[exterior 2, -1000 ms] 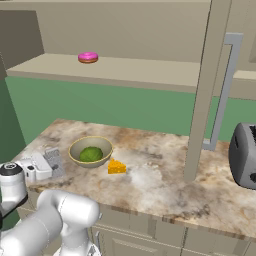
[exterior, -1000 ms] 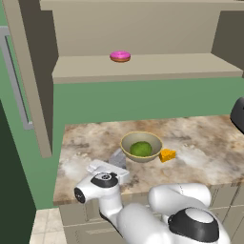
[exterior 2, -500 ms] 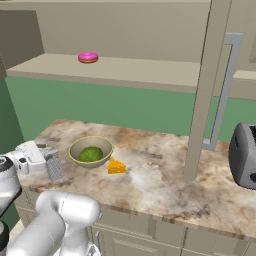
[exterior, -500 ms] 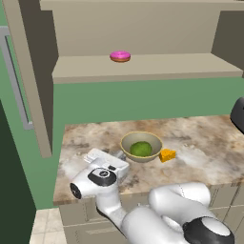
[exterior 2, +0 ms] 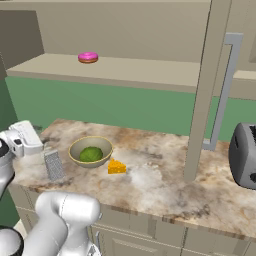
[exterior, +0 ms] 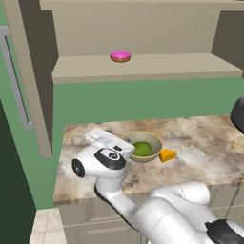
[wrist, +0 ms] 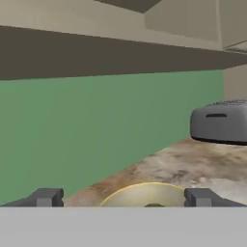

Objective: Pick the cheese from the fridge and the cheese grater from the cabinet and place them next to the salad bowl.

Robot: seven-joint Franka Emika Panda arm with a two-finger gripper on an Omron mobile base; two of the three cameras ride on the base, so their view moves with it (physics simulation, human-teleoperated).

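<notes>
Arm: bent low over the marbled table's (exterior 2: 165,190) left end.
Pincer (wrist: 123,198): level, fingers spread wide, empty, facing round tan-yellow salad bowl (wrist: 144,194).

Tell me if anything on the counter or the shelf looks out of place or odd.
One thing: a pink donut lies alone on the cabinet shelf, an odd spot for food. On the counter, the cheese grater stands upright and the cheese lies beside the salad bowl; nothing spilled.

round tan-yellow salad bowl (exterior: 142,147) with green lump on marbled counter (exterior: 205,143); orange-yellow cheese wedge (exterior: 167,155) just beside; pink disc (exterior: 120,56) on beige shelf (exterior: 190,66).
</notes>
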